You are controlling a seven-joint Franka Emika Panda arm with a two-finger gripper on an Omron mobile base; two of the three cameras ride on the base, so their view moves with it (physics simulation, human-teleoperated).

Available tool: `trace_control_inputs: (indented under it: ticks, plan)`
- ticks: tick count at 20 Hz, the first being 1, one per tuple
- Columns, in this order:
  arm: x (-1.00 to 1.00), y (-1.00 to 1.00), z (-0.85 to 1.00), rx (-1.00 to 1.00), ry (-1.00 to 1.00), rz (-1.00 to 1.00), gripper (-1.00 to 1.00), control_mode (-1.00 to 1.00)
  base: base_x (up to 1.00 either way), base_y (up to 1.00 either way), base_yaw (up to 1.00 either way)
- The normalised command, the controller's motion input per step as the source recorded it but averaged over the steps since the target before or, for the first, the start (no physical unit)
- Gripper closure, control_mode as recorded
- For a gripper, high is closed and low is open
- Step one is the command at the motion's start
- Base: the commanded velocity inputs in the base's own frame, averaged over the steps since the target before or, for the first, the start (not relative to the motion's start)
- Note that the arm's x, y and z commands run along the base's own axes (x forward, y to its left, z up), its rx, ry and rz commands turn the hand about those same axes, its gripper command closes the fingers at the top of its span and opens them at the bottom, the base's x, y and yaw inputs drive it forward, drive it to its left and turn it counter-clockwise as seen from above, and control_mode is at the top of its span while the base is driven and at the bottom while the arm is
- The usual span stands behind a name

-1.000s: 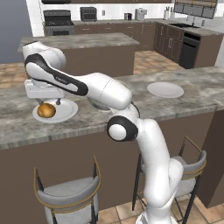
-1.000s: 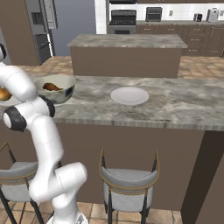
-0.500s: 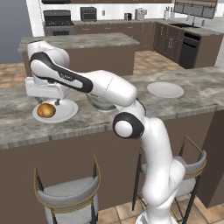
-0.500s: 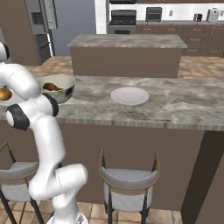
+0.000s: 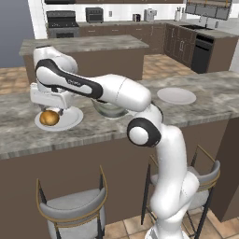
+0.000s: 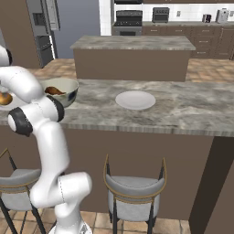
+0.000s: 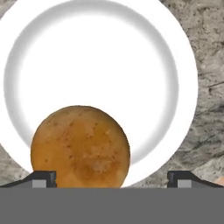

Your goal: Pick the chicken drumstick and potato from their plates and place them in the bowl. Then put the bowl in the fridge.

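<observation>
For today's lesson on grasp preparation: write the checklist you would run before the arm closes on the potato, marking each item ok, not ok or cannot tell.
1. Gripper open, wide enough for the potato: ok.
2. Potato centred between the fingertips: not ok, it sits toward one fingertip in the hand view.
3. Potato resting on its plate, nothing else on it: ok.
4. Chicken drumstick already in the bowl: ok.
5. Fingertips low enough to grip the potato's middle: cannot tell.
</observation>
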Motion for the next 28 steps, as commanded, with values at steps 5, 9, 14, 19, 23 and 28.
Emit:
trace_control_inputs:
  ticks: [5,9,14,19,23,28]
  plan:
    - [-0.12,0.0,-0.13,0.01,0.0,-0.11,-1.0,-1.0,0.0,0.0,0.0]
    - [-0.04,0.0,-0.15,0.04,0.0,-0.05,-1.0,-1.0,0.0,0.0,0.0]
    - [-0.01,0.03,-0.19,0.04,-0.06,-0.03,-1.0,-1.0,0.0,0.0,0.0]
    - [0.0,0.01,-0.28,0.06,-0.12,0.0,-1.0,-1.0,0.0,0.0,0.0]
    - [0.04,0.01,-0.24,0.08,-0.12,0.01,-1.0,-1.0,0.0,0.0,0.0]
    - [0.09,0.0,-0.24,0.1,-0.01,0.02,-1.0,-1.0,0.0,0.0,0.0]
